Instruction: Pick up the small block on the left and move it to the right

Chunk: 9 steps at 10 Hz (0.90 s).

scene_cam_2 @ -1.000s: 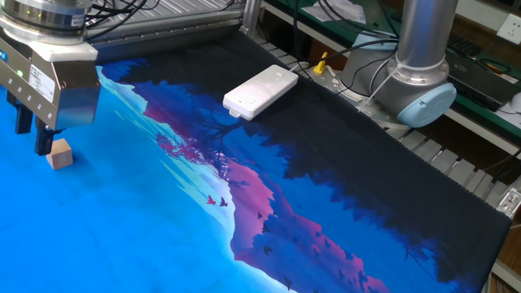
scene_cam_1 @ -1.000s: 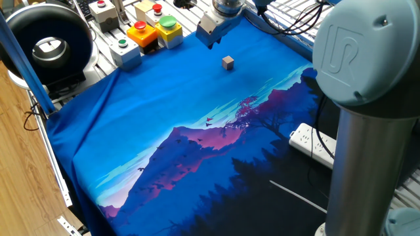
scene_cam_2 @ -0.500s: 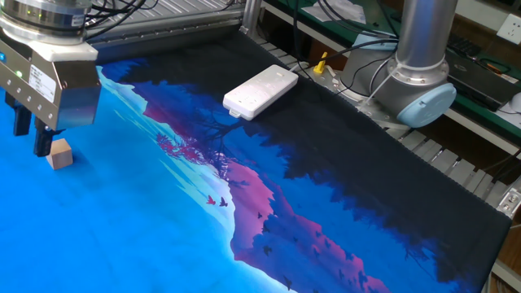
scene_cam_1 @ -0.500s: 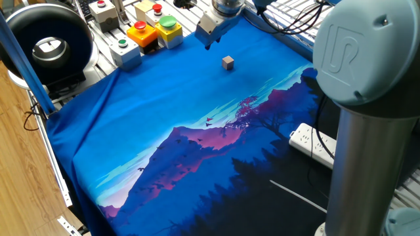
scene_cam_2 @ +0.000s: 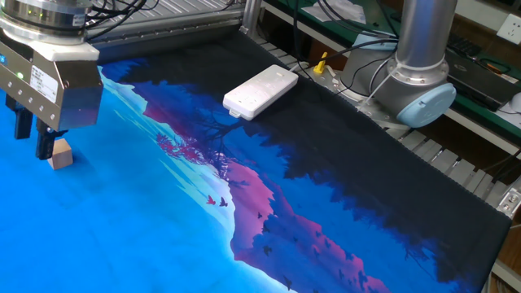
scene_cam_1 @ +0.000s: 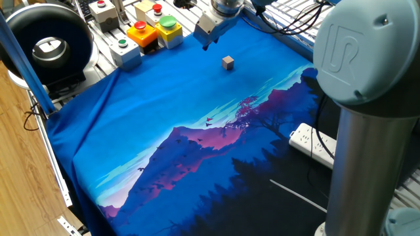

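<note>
The small block (scene_cam_1: 228,62) is seen upper centre in one fixed view, resting on the bright blue part of the printed cloth (scene_cam_1: 170,111). In the other fixed view it sits at the far left edge (scene_cam_2: 59,153), just below and right of the dark fingertips. It is a cube, so no long axis can be made out; it sits flat with one vertical edge turned toward the camera in both views, so two side faces and the top are shown.

The gripper (scene_cam_2: 31,138) is seen at the upper left of the other fixed view, fingers (scene_cam_2: 43,143) pointing straight down with a gap between them, nothing held, so it is released. In one fixed view the gripper (scene_cam_1: 207,40) is placed at the top centre, up and left of the block and apart from it. From the other fixed view the right finger overlaps the block's upper left corner in the picture; whether contact is made cannot be told.

Compared with the earlier frames, the gripper is shifted slightly: in one fixed view it sits a little further left, and in the other fixed view its fingers sit a touch lower over the block. The block is unchanged in place and pose.

A white power strip (scene_cam_2: 260,91) lies on the dark part of the cloth, upper centre. Button boxes (scene_cam_1: 144,31) are lined up at the upper left beyond the cloth edge. The arm's grey column (scene_cam_1: 367,131) fills the right side.
</note>
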### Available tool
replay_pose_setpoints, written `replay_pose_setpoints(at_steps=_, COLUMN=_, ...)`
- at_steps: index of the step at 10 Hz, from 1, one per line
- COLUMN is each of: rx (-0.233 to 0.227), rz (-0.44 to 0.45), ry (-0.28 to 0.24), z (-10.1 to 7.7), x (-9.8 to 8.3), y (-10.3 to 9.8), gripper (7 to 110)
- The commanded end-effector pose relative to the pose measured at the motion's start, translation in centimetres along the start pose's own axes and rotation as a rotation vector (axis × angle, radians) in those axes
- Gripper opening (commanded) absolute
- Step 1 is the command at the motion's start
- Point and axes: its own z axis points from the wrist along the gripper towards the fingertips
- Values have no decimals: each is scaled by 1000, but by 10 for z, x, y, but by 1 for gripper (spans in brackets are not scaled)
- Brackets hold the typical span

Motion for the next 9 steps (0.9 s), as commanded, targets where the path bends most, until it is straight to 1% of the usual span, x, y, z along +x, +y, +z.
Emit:
replay_pose_setpoints(at_steps=1, rx=-16, rz=-3, ry=-2, z=-1, x=-5, y=2, gripper=44)
replay_pose_setpoints(at_steps=2, rx=-17, rz=-10, ry=6, z=-2, x=-8, y=2, gripper=44)
replay_pose_setpoints(at_steps=3, rx=-20, rz=-16, ry=22, z=-4, x=-17, y=3, gripper=22)
replay_pose_setpoints(at_steps=5, rx=-15, rz=-9, ry=59, z=-11, x=-35, y=5, gripper=22)
replay_pose_setpoints(at_steps=6, rx=-11, rz=-2, ry=64, z=-11, x=-42, y=7, gripper=22)
replay_pose_setpoints(at_steps=7, rx=-15, rz=-3, ry=62, z=-10, x=-40, y=8, gripper=22)
replay_pose_setpoints(at_steps=8, rx=-14, rz=-12, ry=45, z=-10, x=-37, y=5, gripper=22)
replay_pose_setpoints(at_steps=9, rx=-14, rz=-10, ry=43, z=-9, x=-35, y=4, gripper=22)
